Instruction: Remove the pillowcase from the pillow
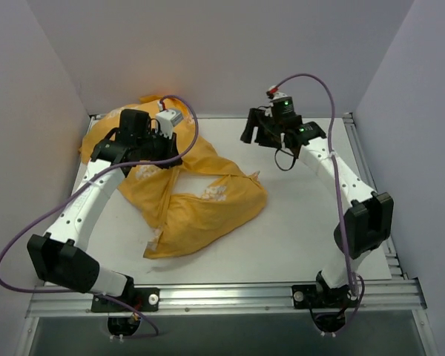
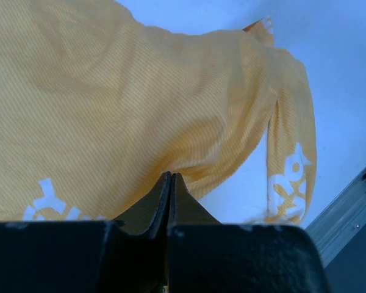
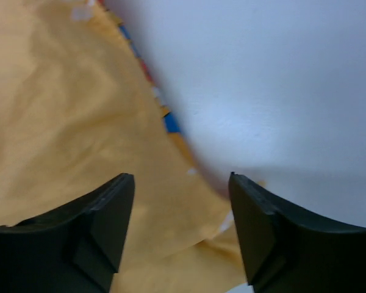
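Note:
The orange-yellow pillowcase (image 1: 208, 204) lies crumpled and bulging on the left and middle of the table, with white print showing. No plain white pillow shows; it is hidden or out of view. My left gripper (image 1: 154, 150) is over the back left of the fabric. In the left wrist view its jaws (image 2: 171, 177) are shut, with a fold of the pillowcase (image 2: 140, 110) drawn to the tips. My right gripper (image 1: 257, 133) hovers at the back, right of the fabric. It is open (image 3: 182, 178) and empty above the pillowcase's edge (image 3: 67, 122).
The white table (image 1: 304, 222) lies bare to the right of the fabric and also shows in both wrist views (image 2: 341, 73) (image 3: 280, 91). Grey walls close in the back and sides. An aluminium rail (image 1: 230, 297) runs along the near edge.

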